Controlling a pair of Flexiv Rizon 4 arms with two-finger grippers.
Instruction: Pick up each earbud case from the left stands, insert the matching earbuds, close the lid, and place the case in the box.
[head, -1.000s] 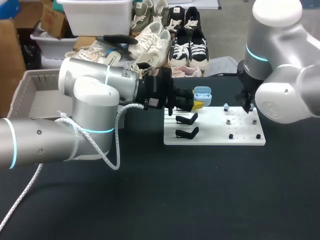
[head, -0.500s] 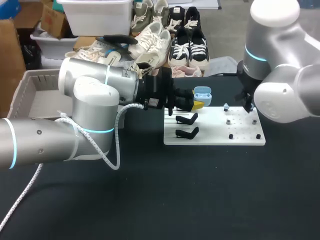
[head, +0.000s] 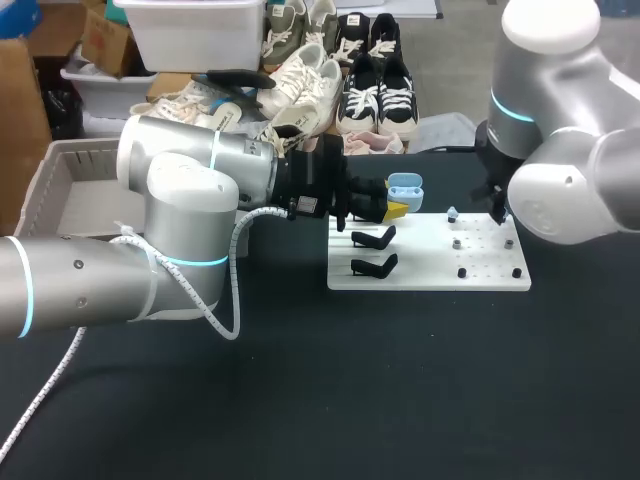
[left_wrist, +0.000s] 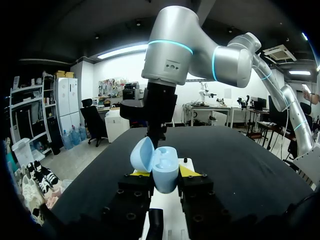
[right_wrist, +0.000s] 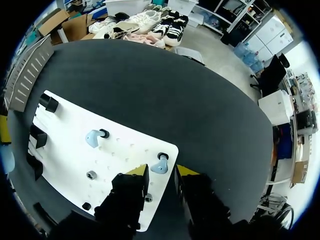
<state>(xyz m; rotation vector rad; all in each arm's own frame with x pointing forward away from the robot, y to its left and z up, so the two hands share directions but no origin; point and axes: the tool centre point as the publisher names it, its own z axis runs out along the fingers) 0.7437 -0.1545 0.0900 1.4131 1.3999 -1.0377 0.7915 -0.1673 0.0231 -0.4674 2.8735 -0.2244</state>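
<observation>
Earbud case (left_wrist: 161, 167) of pale blue plastic, lid swung open: pinched from both sides in left claw (left_wrist: 162, 172) and lifted above the stand end of the flat white pegboard (head: 420, 272) on the black bench (head: 400, 380). Probably held with open cups facing outward to take the buds. Right claw (right_wrist: 161, 172) released, fingers spread either side of a pale blue earbud (right_wrist: 159, 165) on its peg, seemingly lined up for picking. Second matching earbud (right_wrist: 92, 137) parked on another peg. No legible writing on case or board.
</observation>
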